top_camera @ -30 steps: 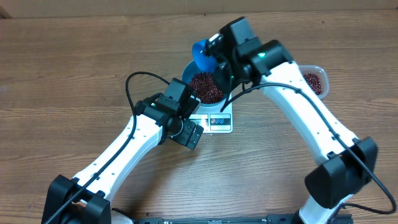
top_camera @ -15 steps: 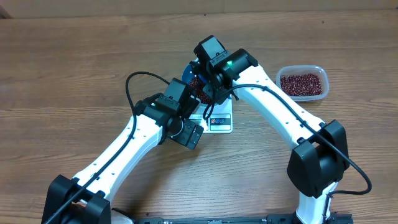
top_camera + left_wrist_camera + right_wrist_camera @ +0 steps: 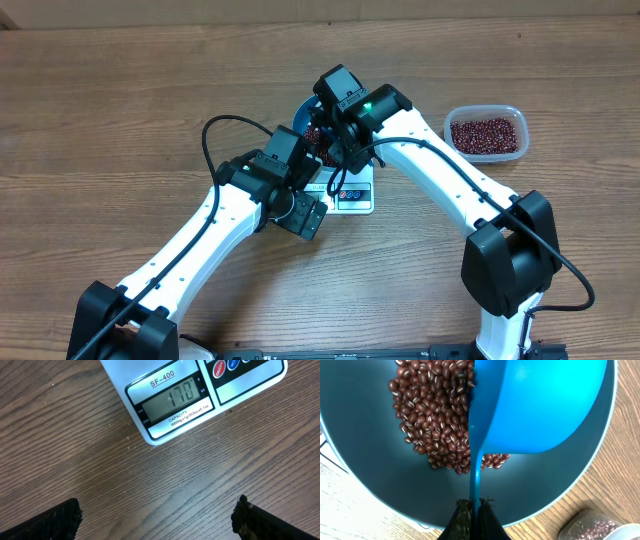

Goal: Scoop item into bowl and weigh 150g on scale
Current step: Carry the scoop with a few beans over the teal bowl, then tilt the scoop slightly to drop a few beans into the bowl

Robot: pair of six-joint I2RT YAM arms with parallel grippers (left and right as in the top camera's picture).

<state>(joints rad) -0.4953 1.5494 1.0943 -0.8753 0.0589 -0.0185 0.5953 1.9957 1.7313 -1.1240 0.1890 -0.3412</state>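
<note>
The blue bowl [image 3: 370, 475] holds a heap of dark red beans [image 3: 430, 415] and stands on the white scale [image 3: 352, 196]. My right gripper [image 3: 475, 506] is shut on the thin handle of a bright blue scoop [image 3: 540, 405]. The scoop's cup hangs inside the bowl over its right half. From overhead the right wrist [image 3: 345, 105] covers most of the bowl [image 3: 303, 112]. My left gripper [image 3: 157, 525] is open over bare wood just in front of the scale's display [image 3: 170, 402], which reads 170. Nothing is between its fingers [image 3: 50, 522].
A clear plastic tub [image 3: 485, 133] of more beans sits on the table to the right of the scale; its corner shows in the right wrist view [image 3: 592, 527]. The left arm's black cable [image 3: 215, 135] loops left of the bowl.
The right arm swung left and down from a second ago, uncovering the tub and bringing the scoop from above the bowl's rim into it. The left arm has not moved.
</note>
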